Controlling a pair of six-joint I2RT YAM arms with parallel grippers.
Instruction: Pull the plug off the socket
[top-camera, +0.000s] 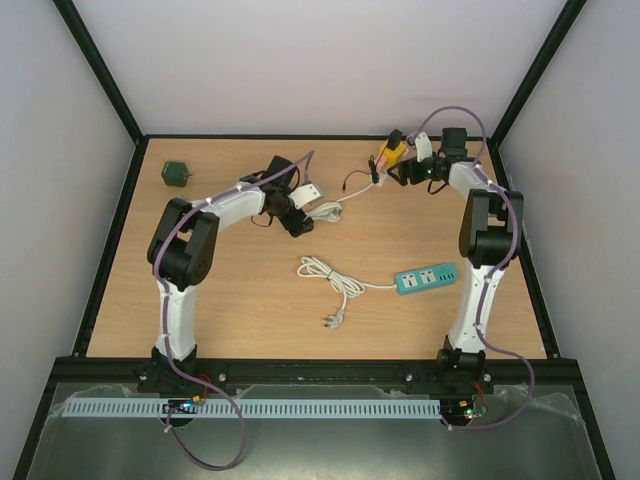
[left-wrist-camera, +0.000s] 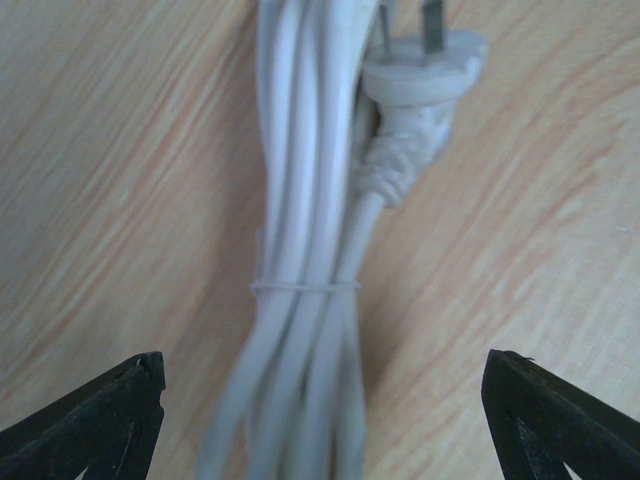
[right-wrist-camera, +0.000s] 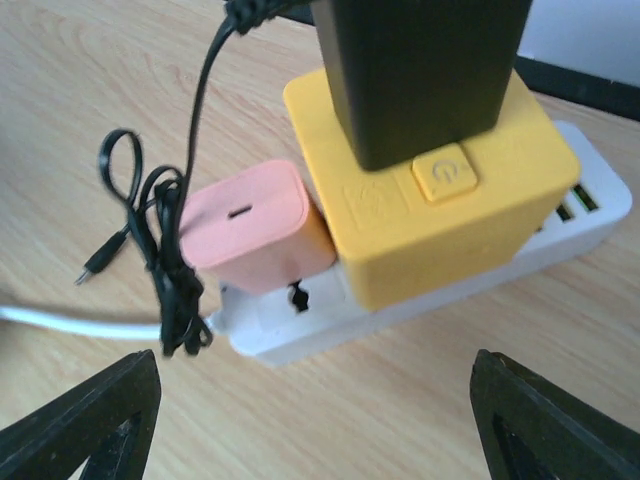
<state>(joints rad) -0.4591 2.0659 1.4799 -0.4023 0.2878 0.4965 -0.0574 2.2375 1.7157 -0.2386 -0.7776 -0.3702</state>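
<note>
The socket is a white power strip (right-wrist-camera: 330, 320) lying on the wooden table. A pink plug (right-wrist-camera: 250, 225) sits in it beside a yellow cube adapter (right-wrist-camera: 440, 200), which carries a black adapter (right-wrist-camera: 420, 70) on top. My right gripper (right-wrist-camera: 320, 425) hovers just in front of the strip, open and holding nothing. From above, the yellow adapter (top-camera: 390, 153) lies at the back right, with the right gripper (top-camera: 403, 170) next to it. My left gripper (left-wrist-camera: 325, 420) stands open astride a tied bundle of white cable (left-wrist-camera: 300, 300), whose bare white plug (left-wrist-camera: 425, 75) lies beyond it.
A thin black cable (right-wrist-camera: 165, 260) hangs tangled at the pink plug's left. A green power strip (top-camera: 427, 279) with its white cord (top-camera: 330, 280) lies mid-table. A small dark green object (top-camera: 176, 174) sits at the back left. Black frame rails border the table.
</note>
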